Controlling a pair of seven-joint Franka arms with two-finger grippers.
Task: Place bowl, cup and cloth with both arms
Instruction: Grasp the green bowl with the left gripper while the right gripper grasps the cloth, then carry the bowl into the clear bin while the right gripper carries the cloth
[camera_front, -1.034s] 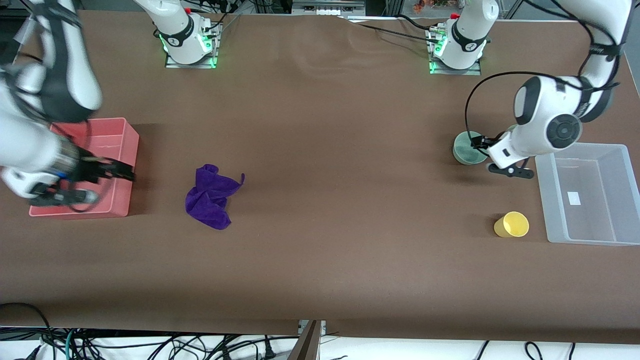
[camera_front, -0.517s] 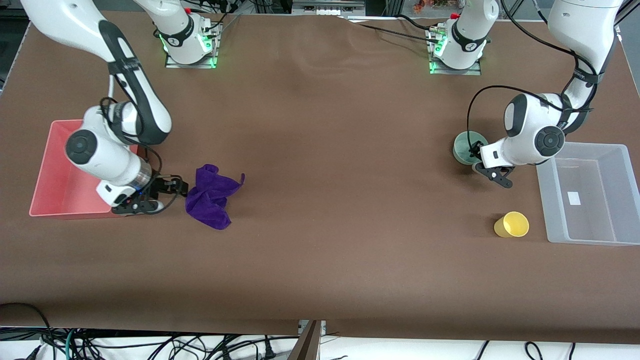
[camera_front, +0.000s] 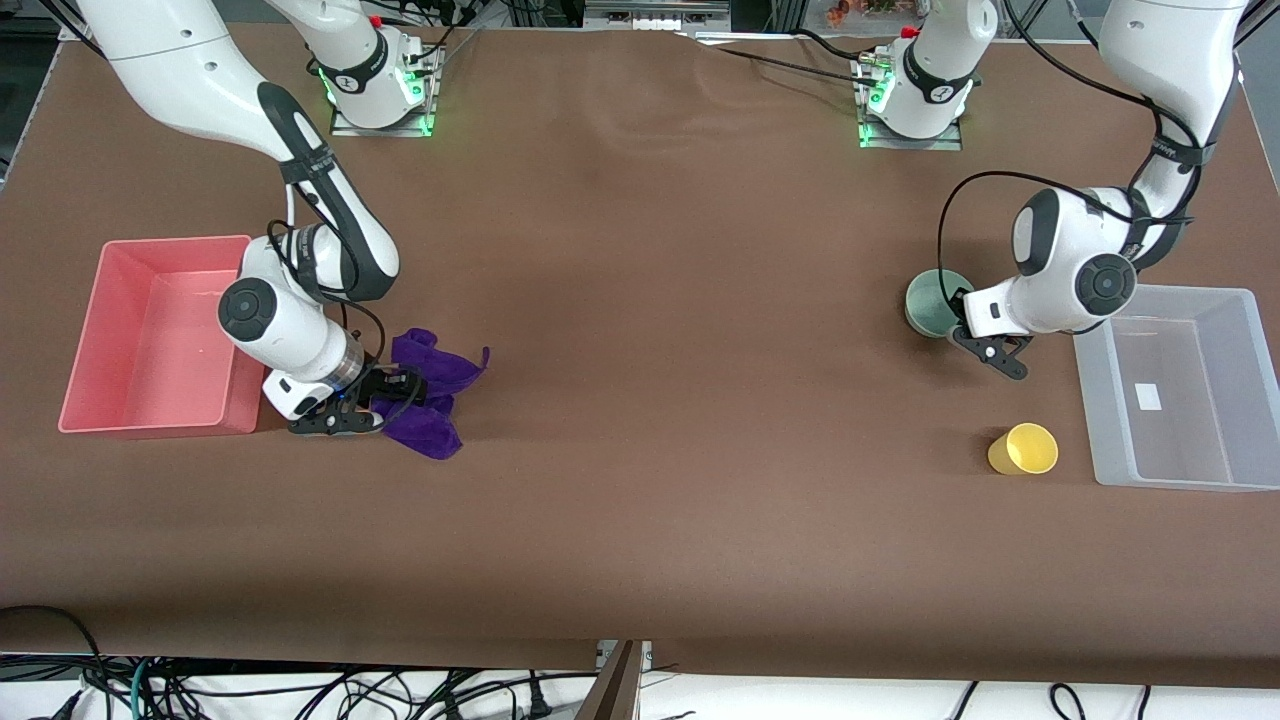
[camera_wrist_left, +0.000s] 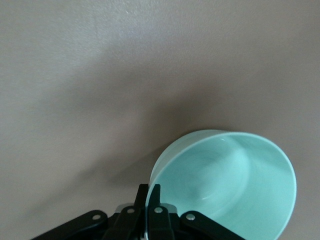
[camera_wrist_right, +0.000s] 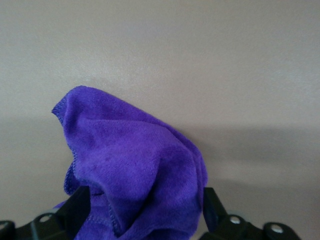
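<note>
Nothing readable here, honestly. The white label in the clear plastic bin (camera_front: 1165, 385) looks blank, and the arms' markings are too small.

Two glossy white arms (camera_front: 300, 330) with black joint bands, black cables, green-lit bases (camera_front: 380, 95).

Brown table (camera_front: 680, 300) carries: cloth (camera_front: 440, 385), cup (camera_front: 1024, 449), red bin (camera_front: 155, 335), clear bin (camera_front: 1180, 385).
</note>
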